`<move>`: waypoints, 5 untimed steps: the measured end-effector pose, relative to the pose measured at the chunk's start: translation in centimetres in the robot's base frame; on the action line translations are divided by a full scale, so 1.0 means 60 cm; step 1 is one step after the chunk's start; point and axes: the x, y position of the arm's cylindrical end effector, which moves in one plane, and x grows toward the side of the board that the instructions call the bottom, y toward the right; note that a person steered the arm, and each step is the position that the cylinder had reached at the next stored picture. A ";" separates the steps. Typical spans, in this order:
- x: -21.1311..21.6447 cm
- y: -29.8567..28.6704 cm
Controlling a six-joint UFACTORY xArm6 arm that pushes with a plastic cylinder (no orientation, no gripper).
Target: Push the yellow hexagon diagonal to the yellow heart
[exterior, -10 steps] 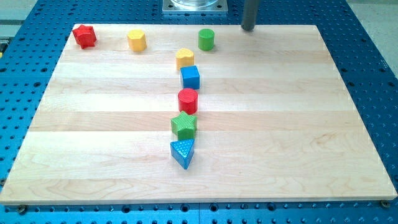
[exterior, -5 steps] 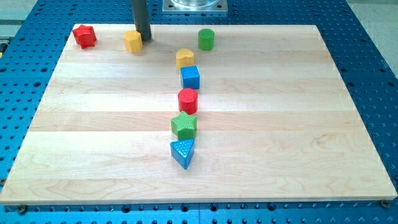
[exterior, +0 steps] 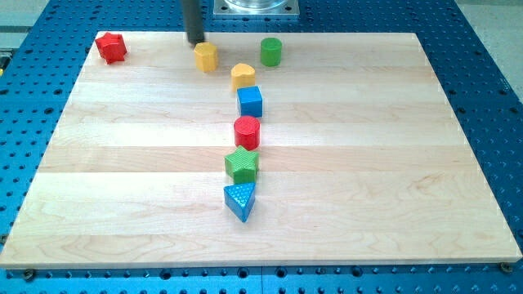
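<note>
The yellow hexagon (exterior: 206,56) sits near the view's top, up and to the left of the yellow heart (exterior: 243,75), with a small gap between them. My tip (exterior: 195,41) is just above and left of the hexagon, close to its top-left side. The rod rises straight out of the view's top.
A green cylinder (exterior: 271,51) stands right of the hexagon. Below the heart run a blue cube (exterior: 251,101), a red cylinder (exterior: 247,131), a green star (exterior: 242,164) and a blue triangle (exterior: 240,200). A red star (exterior: 110,47) sits at the top left corner of the wooden board (exterior: 392,163).
The yellow hexagon has slid to the right, toward the yellow heart. My tip moved from the top right to the hexagon, then slightly right and up behind it.
</note>
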 end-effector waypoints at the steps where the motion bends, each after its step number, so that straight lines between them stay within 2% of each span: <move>1: 0.033 0.002; 2: 0.065 -0.002; 4: 0.082 -0.045; 5: 0.112 -0.160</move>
